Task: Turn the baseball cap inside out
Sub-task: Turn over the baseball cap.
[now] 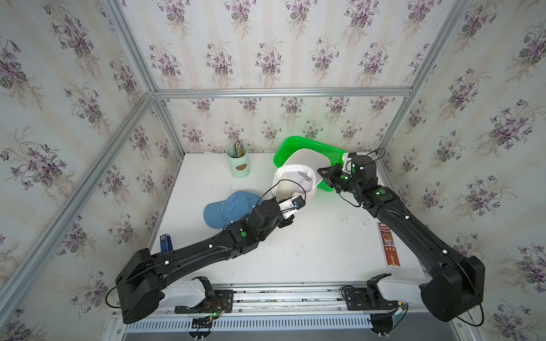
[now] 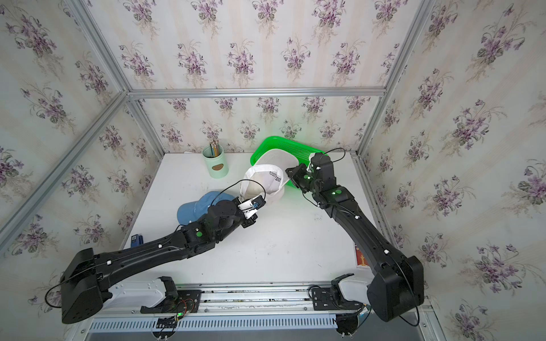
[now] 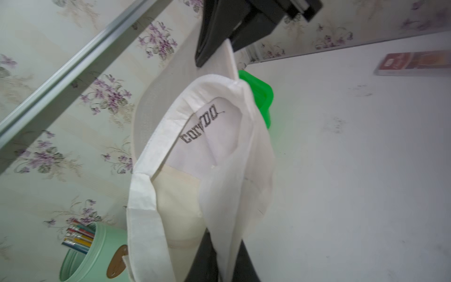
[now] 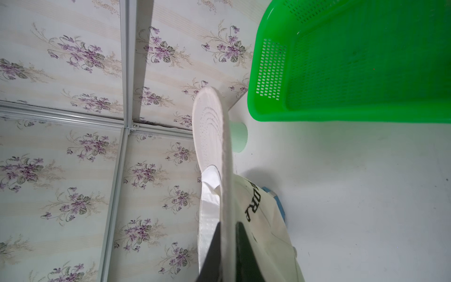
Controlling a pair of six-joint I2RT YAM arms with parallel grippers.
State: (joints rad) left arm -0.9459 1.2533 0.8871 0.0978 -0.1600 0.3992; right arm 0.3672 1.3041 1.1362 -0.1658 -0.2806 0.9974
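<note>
Black left arm (image 1: 201,255) and right arm (image 1: 413,230) meet mid-frame; left end effector (image 3: 221,260) and right end effector (image 4: 227,254) pinch the white fabric baseball cap (image 1: 292,180).

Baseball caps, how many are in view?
2. A white cap held by the left gripper and right gripper, near the green basket; a blue cap on the table.

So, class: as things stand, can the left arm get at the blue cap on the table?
Probably not yet. The blue cap lies right by its wrist, but the left gripper is shut on the white cap, so it has no free jaws.
</note>
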